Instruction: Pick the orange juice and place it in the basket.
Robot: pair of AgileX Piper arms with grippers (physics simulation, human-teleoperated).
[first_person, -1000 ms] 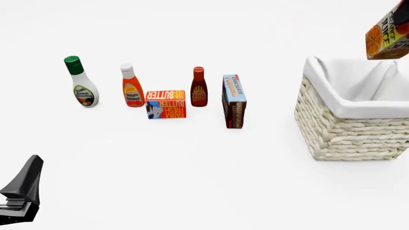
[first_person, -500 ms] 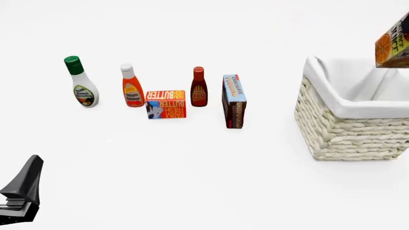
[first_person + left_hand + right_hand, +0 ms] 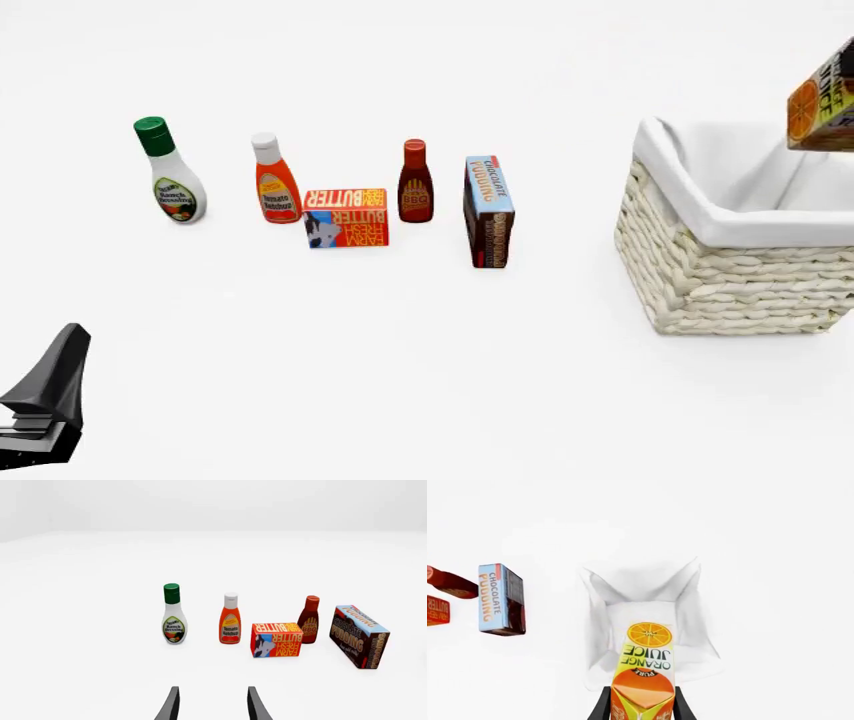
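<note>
1. Right gripper (image 3: 640, 705) is clamped on the orange juice carton (image 3: 644, 670), one dark finger (image 3: 602, 706) pressed to each side of it.
2. Seen from the right wrist, the carton hangs directly over the open mouth of the basket (image 3: 597, 597), its orange-slice picture and "ORANGE JUICE" lettering facing the camera.
3. From the front, the orange juice carton (image 3: 825, 100) is tilted and cut off by the right edge of the picture, in the air above the wicker basket (image 3: 727, 275); it is not touching the white cloth lining (image 3: 694, 185).
4. Left gripper (image 3: 212, 707) rests low over the white bench (image 3: 400, 380), well apart from everything else, its two fingers spread with nothing between them.
5. Beyond it stands a row of groceries: a ranch dressing bottle (image 3: 171, 185) with a green cap, a tomato ketchup bottle (image 3: 275, 182), a "BUTTER" box (image 3: 346, 217), a BBQ sauce bottle (image 3: 415, 183) just behind that box, and an upright chocolate pudding box (image 3: 487, 211) nearest the basket.
</note>
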